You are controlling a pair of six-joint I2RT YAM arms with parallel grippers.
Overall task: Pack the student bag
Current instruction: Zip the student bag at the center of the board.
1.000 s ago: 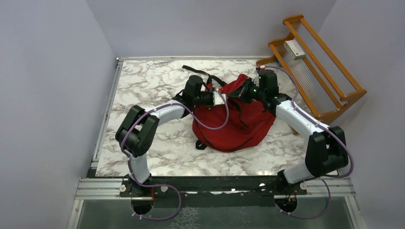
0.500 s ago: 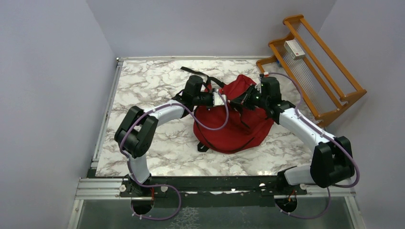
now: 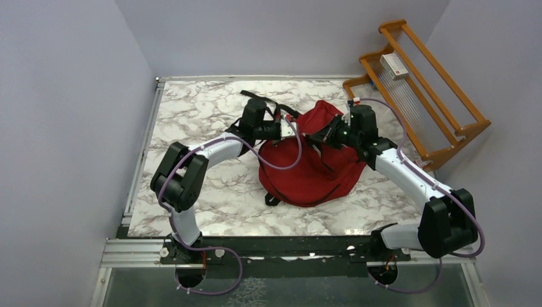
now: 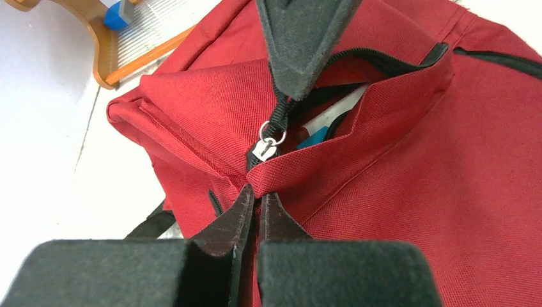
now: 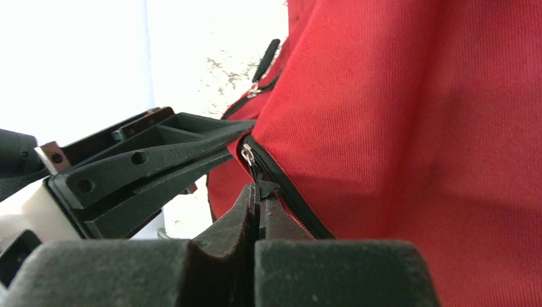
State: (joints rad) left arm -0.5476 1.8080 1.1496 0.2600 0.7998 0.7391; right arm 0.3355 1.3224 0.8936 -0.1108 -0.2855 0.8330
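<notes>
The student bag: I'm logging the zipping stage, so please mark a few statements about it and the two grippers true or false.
1. The left gripper is shut on the student bag's red fabric. True.
2. The right gripper hangs open above the bag. False: it is shut on the black zip pull.
3. The zip is fully closed. False: a gap shows a white and blue item inside.
4. A wooden rack stands at the table's far right edge. True.
</notes>
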